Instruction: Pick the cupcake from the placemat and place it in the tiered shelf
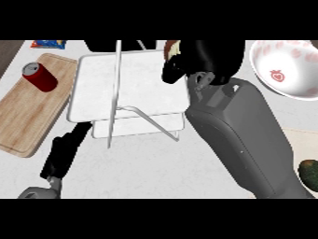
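- We see bright, even light w/ no single obvious source; the white counter [154,168] reads near-uniform.
- Shadows are soft & faint, e.g. a pale grey patch under the tiered shelf [130,84].
- Glare: we note a mild sheen on the right forearm [247,140] & a small highlight on the red can [41,76].
- The black right hand [203,60] is so dark we lose its detail.
- Edges look straight to us, no obvious warp.

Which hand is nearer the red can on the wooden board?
Left. The left hand is below the red can, off the wooden board's right edge; the right hand is across the shelf.
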